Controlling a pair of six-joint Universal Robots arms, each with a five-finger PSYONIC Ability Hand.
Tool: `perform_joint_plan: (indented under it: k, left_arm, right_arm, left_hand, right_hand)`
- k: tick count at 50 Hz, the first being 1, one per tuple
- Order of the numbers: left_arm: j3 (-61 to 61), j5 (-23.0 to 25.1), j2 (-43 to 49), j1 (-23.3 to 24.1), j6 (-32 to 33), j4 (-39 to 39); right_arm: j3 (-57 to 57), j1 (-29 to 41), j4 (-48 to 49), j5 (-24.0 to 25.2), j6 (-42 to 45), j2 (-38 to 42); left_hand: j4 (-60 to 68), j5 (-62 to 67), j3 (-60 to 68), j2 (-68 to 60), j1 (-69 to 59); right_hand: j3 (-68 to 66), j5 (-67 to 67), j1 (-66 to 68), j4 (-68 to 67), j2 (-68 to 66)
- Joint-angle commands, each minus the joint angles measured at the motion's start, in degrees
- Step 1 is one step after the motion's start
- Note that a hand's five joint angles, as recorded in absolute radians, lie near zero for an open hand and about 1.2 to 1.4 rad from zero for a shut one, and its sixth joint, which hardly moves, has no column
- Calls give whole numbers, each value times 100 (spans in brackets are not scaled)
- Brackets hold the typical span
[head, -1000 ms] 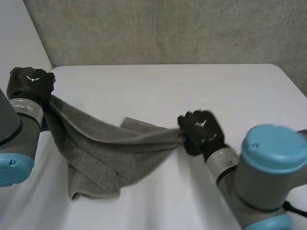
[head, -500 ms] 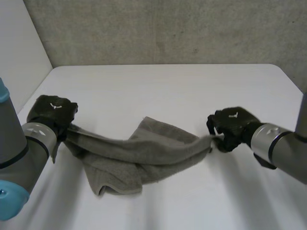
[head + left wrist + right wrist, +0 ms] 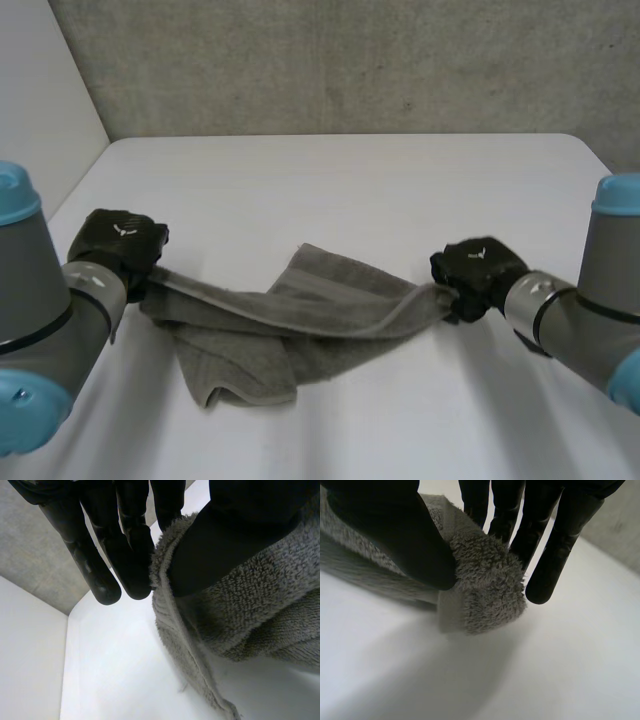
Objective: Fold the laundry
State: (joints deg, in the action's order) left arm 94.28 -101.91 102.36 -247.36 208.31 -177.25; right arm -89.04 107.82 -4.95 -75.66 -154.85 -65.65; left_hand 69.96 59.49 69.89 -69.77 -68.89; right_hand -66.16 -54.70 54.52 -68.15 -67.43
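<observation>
Head view: the grey towel (image 3: 300,325) lies on the white table (image 3: 350,185), partly bunched, with one long edge raised and stretched between the two hands. The left hand (image 3: 118,243) holds one end of that edge on the robot's left. The right hand (image 3: 475,272) holds the opposite end on its right. The rest of the cloth sags below the stretched edge and rests doubled over itself on the table.

Left wrist view: the thumb presses the towel edge against the fingers (image 3: 127,555), so the hand is closed in a pinch on the cloth. Right wrist view: the thumb (image 3: 395,540) clamps a towel corner against the fingers, so this hand also grips the cloth.

Handling: the towel is thick terry, soft and limp, and judged light to moderate in weight. It keeps no shape and droops wherever it is unsupported. The pile should give good friction, so slip from a firm pinch is unlikely. It is not fragile. Take hold at corners or along the hemmed edge, where tension spreads the cloth flat.

Containers: the towel rests directly on the table, in no bin or basket.
</observation>
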Motion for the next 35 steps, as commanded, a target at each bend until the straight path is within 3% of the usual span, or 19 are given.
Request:
perform_joint_plan:
  k: [1,2,3,4,7,8,10,12,13,19,24,35]
  left_arm:
    - [-1731,250,1047,-5,104,6]
    - [-2495,259,1232,3,87,-3]
    - [-2502,259,1234,3,87,-3]
    - [-3207,277,1330,12,9,-81]
    - [-4291,303,1357,12,-272,-658]
    - [-4295,303,1357,12,-273,-662]
    - [-4532,330,1217,-14,-693,-1711]
    - [-4507,382,1095,-23,-878,-2187]
    - [-4419,443,1024,-32,-993,-2496]
    - [-3724,725,1032,-93,-1038,-2393]
    - [-2506,971,1225,-225,-1038,-2411]
    - [-984,971,2042,-234,-994,-2402]
  right_arm:
    - [1665,46,326,-886,2148,280]
    - [2236,63,737,-1176,2448,307]
    - [2242,63,741,-1179,2451,307]
    - [2668,98,1385,-1371,2477,290]
    - [2945,107,2948,-1373,2303,159]
    - [2945,107,2956,-1373,2302,158]
    - [2823,90,4234,-1294,2004,-236]
    - [2735,81,4370,-1241,1916,-368]
    - [2691,64,4258,-1241,1854,-378]
    - [2418,46,3431,-1144,1748,-361]
    - [1795,-59,2808,-776,1441,-168]
    - [503,-183,2105,-125,1238,657]
  left_hand:
    - [1004,1051,1011,-1023,-1111]
    - [1004,1051,1011,-1023,-1111]
    - [1004,1051,1011,-1023,-1111]
    - [1004,1051,1011,-1023,-1111]
    - [1004,1051,1011,-1023,-1111]
    - [1004,1051,1011,-1023,-1111]
    - [1004,1051,1011,-1023,-1111]
    - [1004,1051,1011,-1023,-1111]
    - [1004,1051,1011,-1023,-1111]
    - [1004,1051,1011,-1023,-1111]
    - [1004,1051,1011,-1023,-1111]
    - [1004,1051,1011,-1023,-1111]
  right_hand:
    - [-1384,-1530,2548,-1185,-1257]
    - [-1384,-1530,2548,-1185,-1257]
    - [-1384,-1530,2548,-1185,-1257]
    - [-1384,-1530,2548,-1185,-1257]
    - [-1384,-1530,2548,-1185,-1257]
    - [-1384,-1530,2548,-1185,-1257]
    - [-1384,-1530,2548,-1185,-1257]
    - [-1384,-1530,2548,-1185,-1257]
    - [-1384,-1530,2548,-1185,-1257]
    - [-1384,-1530,2548,-1185,-1257]
    - [-1384,-1530,2548,-1185,-1257]
    - [-1384,-1530,2548,-1185,-1257]
